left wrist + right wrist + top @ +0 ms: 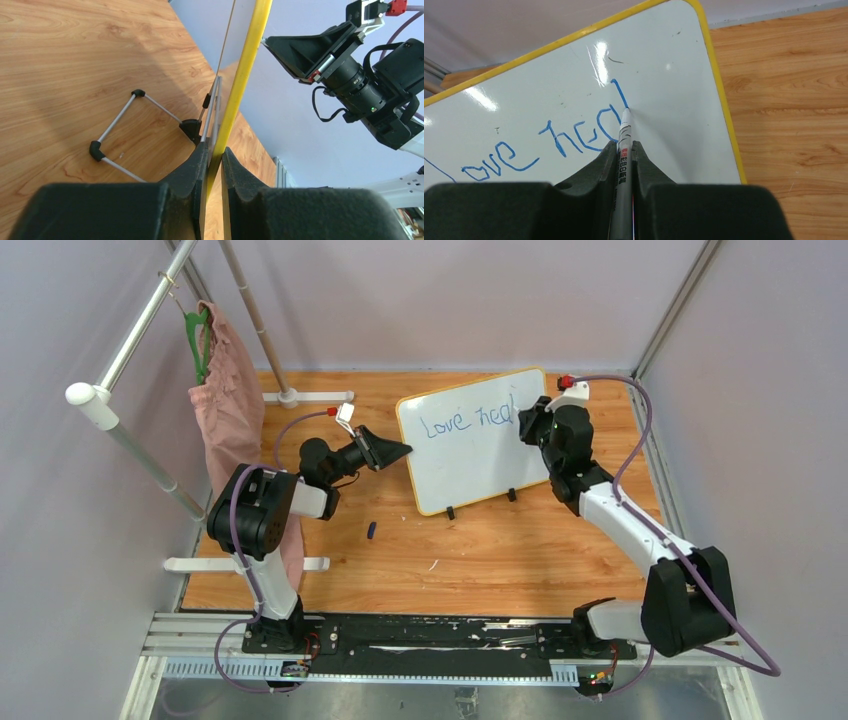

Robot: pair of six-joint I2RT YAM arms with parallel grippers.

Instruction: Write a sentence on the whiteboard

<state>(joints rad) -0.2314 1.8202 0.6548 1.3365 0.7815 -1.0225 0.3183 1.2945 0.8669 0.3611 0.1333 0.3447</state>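
The whiteboard (pixel 478 462) stands tilted on its two black feet at the back middle of the table. Blue writing (pixel 468 420) on it reads "Love heal" in one line. My left gripper (pixel 400 452) is shut on the board's left yellow rim (pixel 245 75), with the rim between its fingertips (pixel 214 156). My right gripper (pixel 528 422) is shut on a grey marker (pixel 624 145). The marker's tip touches the board (pixel 674 100) at the bottom of the last stroke of the writing (pixel 554 142).
A pink cloth (pixel 225 410) hangs on a green hanger from a white rack at the left. The rack's base bar (pixel 245 564) lies on the table. A small blue cap (pixel 371 530) lies in front of the left arm. The board's wire stand (pixel 120 130) sits behind it.
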